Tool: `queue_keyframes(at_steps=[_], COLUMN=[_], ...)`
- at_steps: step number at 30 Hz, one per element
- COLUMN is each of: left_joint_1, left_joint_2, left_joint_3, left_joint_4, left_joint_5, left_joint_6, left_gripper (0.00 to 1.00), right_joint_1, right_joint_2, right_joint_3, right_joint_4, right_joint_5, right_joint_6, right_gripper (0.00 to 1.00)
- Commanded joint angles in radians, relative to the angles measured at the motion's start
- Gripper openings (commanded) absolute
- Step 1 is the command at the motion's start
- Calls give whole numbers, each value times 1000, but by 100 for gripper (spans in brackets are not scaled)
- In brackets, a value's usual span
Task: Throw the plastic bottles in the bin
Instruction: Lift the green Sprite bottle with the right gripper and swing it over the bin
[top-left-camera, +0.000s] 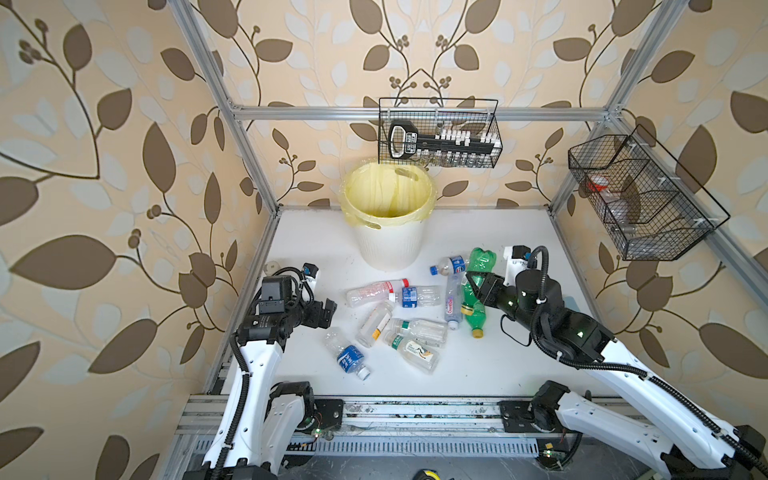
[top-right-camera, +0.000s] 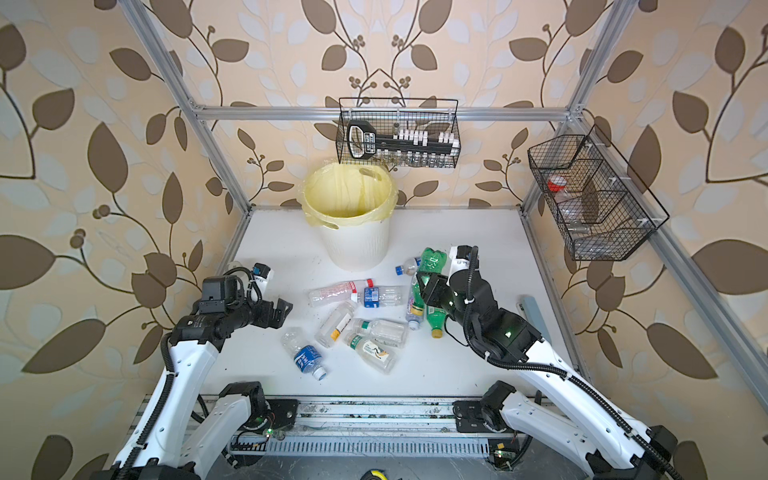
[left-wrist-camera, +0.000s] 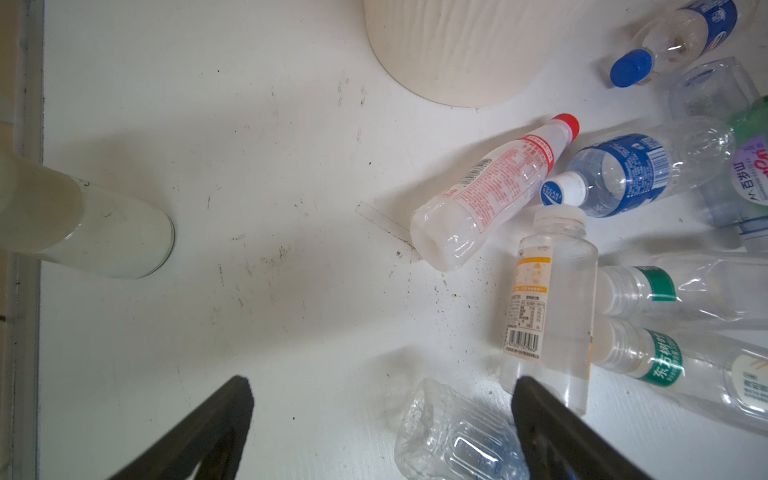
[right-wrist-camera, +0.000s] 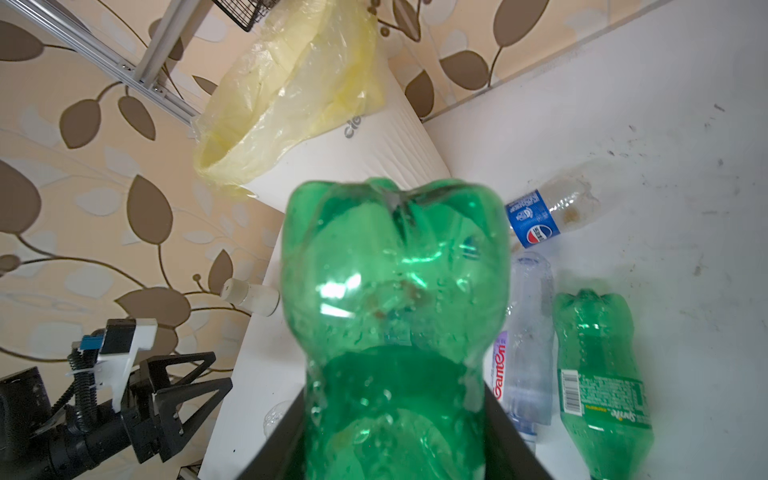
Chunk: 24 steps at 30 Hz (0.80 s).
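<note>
- Nine plastic bottles lie loose around the middle of the desk. A tenth, the held green bottle, is pinched across its body by the right claw at the right of the heap, with its base pointing far.
- The bin stands at the far middle of the desk, left of the held green bottle. No bottle shows inside its yellow bag.
- Step in hand, as judged: carrying the bottle to the bin. Raise it until the base tops the rim, then travel far and left. Release only with the whole bottle over the mouth, since the length projecting beyond the claw could catch the rim or the loose bag edge.
- Left claw: spread wide and empty at the left edge of the heap, well apart from the carrying path.
- In the way at desk level: a blue-capped bottle lies between the right claw and the bin, and a second green bottle lies just beside the held one. A straight lift should clear both.
- Overhead: a black wire basket hangs on the far wall above the bin's far rim, so an approach from the near side looks safer.
- A white jar stands at the far left of the desk, apart from the heap.
</note>
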Motion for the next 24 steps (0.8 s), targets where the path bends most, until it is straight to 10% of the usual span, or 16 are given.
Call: queue_keyframes(at_steps=[1, 24], left_joint_1=[15, 37], left_joint_2=[-9, 5], left_joint_3=[11, 17], left_joint_4=[-5, -16], left_joint_5=[28, 42], left_joint_6=[19, 19], left_gripper=[99, 99], right_joint_1=[-20, -125], right_joint_2=[39, 248], right_joint_3=[82, 376], right_joint_4=[59, 132], right_joint_5=[-57, -148], right_joint_6=[-58, -130], right_gripper=[33, 32])
